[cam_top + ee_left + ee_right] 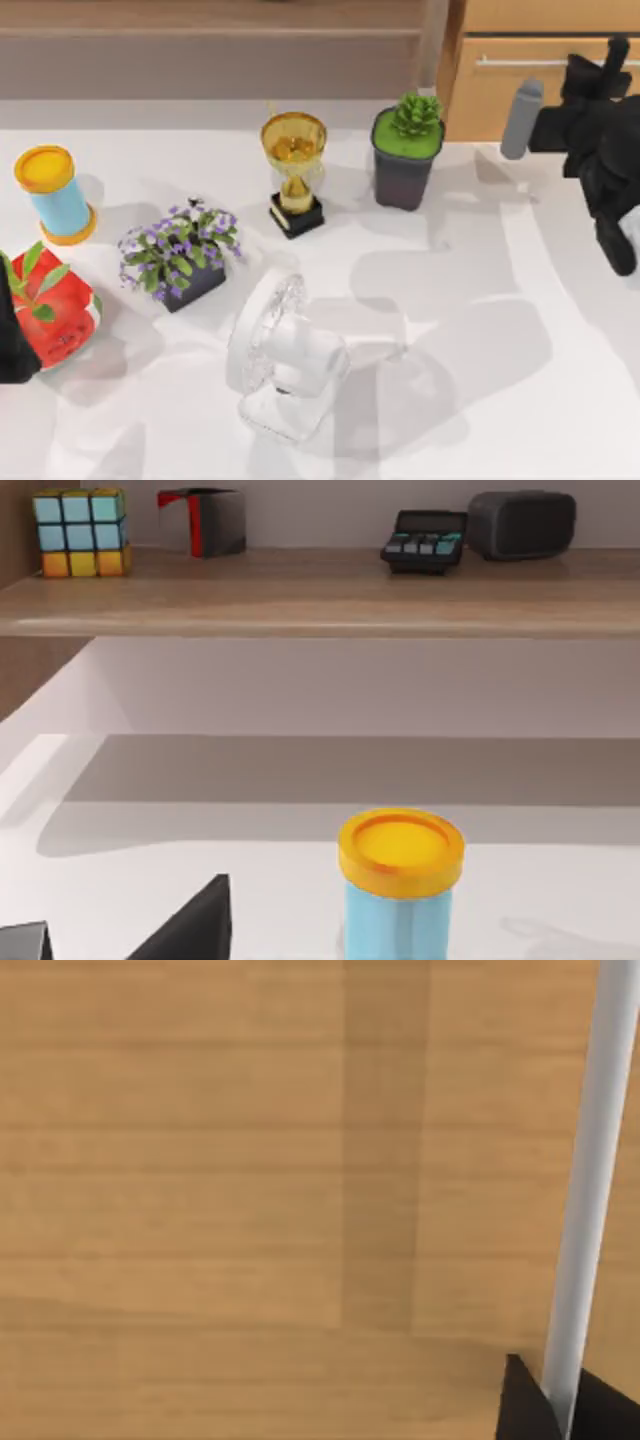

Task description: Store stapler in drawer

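Our right gripper (612, 62) was up at the drawer (500, 95), far right of the counter (450, 330). In the right wrist view the jaws straddled the silver bar handle (590, 1190), one dark fingertip (522, 1405) on each side, against the wooden front; whether they pinched it, cannot tell. Drawer front looked shut. Left gripper (120, 935) sat parked at the left edge, jaws spread, near the blue jar with the yellow lid (55, 195). Stapler: couldn't locate it.
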Robot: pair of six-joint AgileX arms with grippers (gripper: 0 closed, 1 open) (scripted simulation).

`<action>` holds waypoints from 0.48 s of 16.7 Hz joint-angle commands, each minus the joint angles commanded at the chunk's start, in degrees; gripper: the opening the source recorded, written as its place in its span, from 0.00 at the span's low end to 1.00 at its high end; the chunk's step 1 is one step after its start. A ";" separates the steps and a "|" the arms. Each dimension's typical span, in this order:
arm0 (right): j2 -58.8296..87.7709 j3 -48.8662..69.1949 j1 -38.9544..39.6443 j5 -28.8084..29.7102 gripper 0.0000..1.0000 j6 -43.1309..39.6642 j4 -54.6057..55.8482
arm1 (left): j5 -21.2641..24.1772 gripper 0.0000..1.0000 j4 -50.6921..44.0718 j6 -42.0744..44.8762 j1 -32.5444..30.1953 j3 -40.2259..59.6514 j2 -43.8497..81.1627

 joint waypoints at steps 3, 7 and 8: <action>-2.99 -7.80 0.77 0.91 0.00 0.06 3.88 | 0.00 1.00 0.00 0.00 0.00 0.00 0.00; -5.03 -12.12 1.39 1.54 0.00 -0.05 6.82 | 0.00 1.00 0.00 0.00 0.00 0.00 0.00; -5.03 -12.12 1.39 1.54 0.00 -0.05 6.82 | 0.00 1.00 0.00 0.00 0.00 0.00 0.00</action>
